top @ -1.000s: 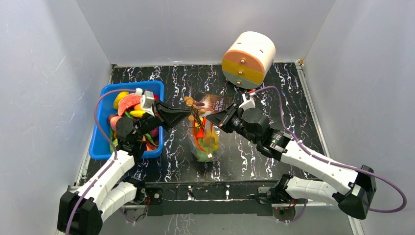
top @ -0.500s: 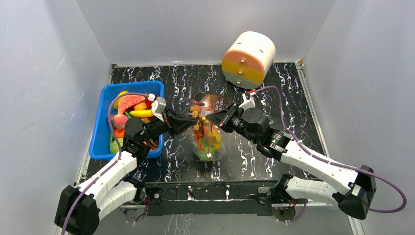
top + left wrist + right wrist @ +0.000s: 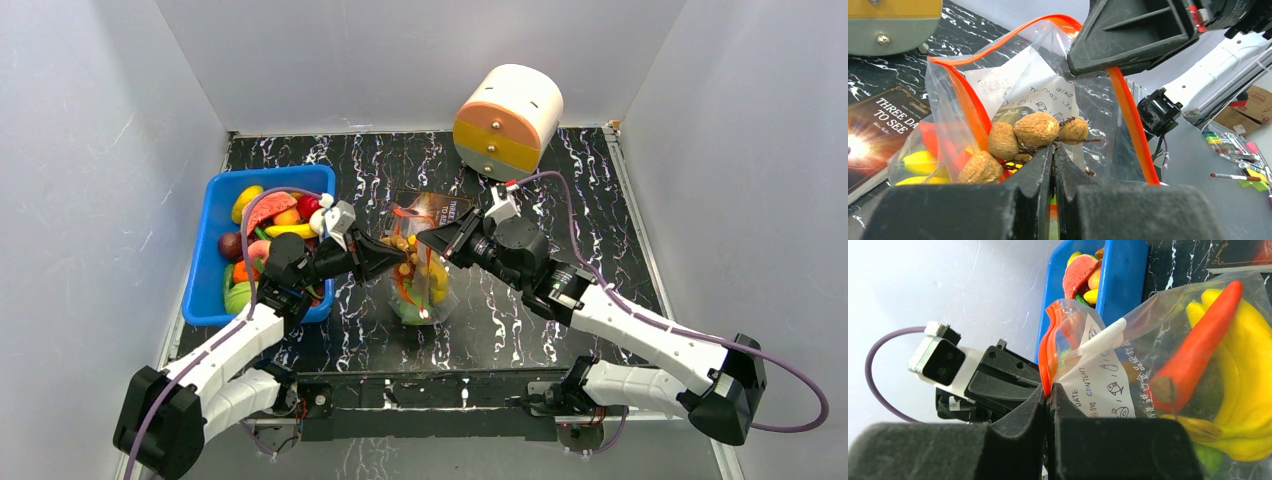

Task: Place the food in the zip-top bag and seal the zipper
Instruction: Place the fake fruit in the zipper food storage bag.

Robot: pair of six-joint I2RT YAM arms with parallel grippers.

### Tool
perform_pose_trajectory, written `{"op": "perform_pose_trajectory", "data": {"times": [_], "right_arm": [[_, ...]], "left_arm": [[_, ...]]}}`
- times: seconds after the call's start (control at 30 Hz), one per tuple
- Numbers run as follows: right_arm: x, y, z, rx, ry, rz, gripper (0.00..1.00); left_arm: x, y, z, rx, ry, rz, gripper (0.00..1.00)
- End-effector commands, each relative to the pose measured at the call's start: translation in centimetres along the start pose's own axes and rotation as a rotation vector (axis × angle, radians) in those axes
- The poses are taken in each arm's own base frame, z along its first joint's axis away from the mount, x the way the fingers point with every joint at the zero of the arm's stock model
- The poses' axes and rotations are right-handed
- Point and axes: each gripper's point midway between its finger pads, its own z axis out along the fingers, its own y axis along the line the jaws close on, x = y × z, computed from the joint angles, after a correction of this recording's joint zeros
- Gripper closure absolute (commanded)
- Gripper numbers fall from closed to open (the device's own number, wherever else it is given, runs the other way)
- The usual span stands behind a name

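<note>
The clear zip-top bag [image 3: 420, 285] stands open mid-table, its red-orange zipper [image 3: 1128, 125] forming the mouth. My right gripper [image 3: 432, 241] is shut on the zipper edge [image 3: 1046, 371] and holds the mouth up. My left gripper [image 3: 400, 257] is shut on the stem of a brown cluster [image 3: 1035, 131], which hangs at the bag's mouth. Inside the bag lie a yellow banana [image 3: 1243, 390], an orange-red chili [image 3: 1198, 350] and a green piece [image 3: 412, 313]. More food [image 3: 265, 222] fills the blue bin. The white slider is at the zipper's front end.
The blue bin [image 3: 215, 300] sits at the left beside my left arm. A dark book [image 3: 440, 210] lies behind the bag. A round cream, orange and yellow drawer unit [image 3: 506, 122] stands at the back right. White walls enclose the table.
My left gripper has carried the brown cluster down to the bag's mouth. My right gripper has kept its hold on the zipper edge.
</note>
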Motion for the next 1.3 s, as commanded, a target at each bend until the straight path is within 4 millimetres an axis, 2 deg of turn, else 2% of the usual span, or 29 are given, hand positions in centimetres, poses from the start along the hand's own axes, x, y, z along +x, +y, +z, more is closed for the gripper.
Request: {"op": "perform_pose_trajectory", "data": {"times": [0.0, 0.33, 0.43, 0.53, 0.57, 0.67, 0.7, 0.77, 0.9, 0.97, 1.03, 1.07, 1.13, 1.2, 1.27], "right_arm": [[-2.2, 6.3, -0.6, -0.19, -0.045, 0.004, 1.0], [-1.0, 5.9, 0.2, -0.195, 0.0, 0.001, 1.0], [-0.5, 5.8, 0.4, -0.201, 0.02, 0.007, 1.0], [-0.2, 5.5, 0.5, -0.197, 0.033, 0.0, 1.0], [-0.2, 5.4, 0.4, -0.189, 0.029, -0.01, 1.0], [-0.8, 4.7, 0.3, -0.144, -0.001, -0.061, 1.0], [-1.1, 4.3, 0.2, -0.127, -0.012, -0.08, 1.0], [-1.7, 3.5, 0.0, -0.082, -0.041, -0.114, 1.0], [-2.1, 2.8, -0.5, -0.059, -0.064, -0.15, 1.0], [-2.0, 2.6, -0.6, -0.054, -0.059, -0.153, 1.0], [-1.9, 3.0, -0.6, -0.076, -0.055, -0.143, 1.0], [-2.0, 3.0, -0.7, -0.075, -0.059, -0.142, 1.0], [-2.4, 3.1, -1.0, -0.073, -0.076, -0.14, 1.0], [-2.5, 3.5, -1.2, -0.088, -0.08, -0.138, 1.0], [-2.6, 3.7, -1.3, -0.095, -0.081, -0.137, 1.0]], "left_arm": [[-1.0, -0.8, 0.9, 0.057, 0.012, 0.05, 1.0], [1.6, -2.3, 1.8, 0.165, 0.106, 0.057, 1.0], [2.6, -2.1, 2.1, 0.169, 0.147, 0.057, 1.0], [2.1, -1.4, 2.4, 0.11, 0.139, 0.045, 1.0], [1.5, -1.3, 2.4, 0.093, 0.127, 0.039, 0.98], [-0.5, -0.3, 2.2, -0.039, 0.114, -0.007, 0.56], [-1.3, 0.0, 2.0, -0.089, 0.114, -0.016, 0.48], [-2.7, 0.9, 1.4, -0.202, 0.116, -0.024, 0.43], [-4.7, 2.4, -0.6, -0.404, 0.117, -0.046, 0.42], [-4.4, 3.0, -1.5, -0.468, 0.142, -0.063, 0.44], [-2.3, 4.1, -2.2, -0.522, 0.217, -0.075, 0.46], [-1.2, 3.9, -2.6, -0.53, 0.277, -0.116, 0.48], [0.5, 2.3, -3.0, -0.48, 0.325, -0.202, 0.4], [1.5, 1.2, -2.6, -0.42, 0.313, -0.275, 0.37], [1.8, 1.0, -2.1, -0.407, 0.283, -0.344, 0.37]]}}
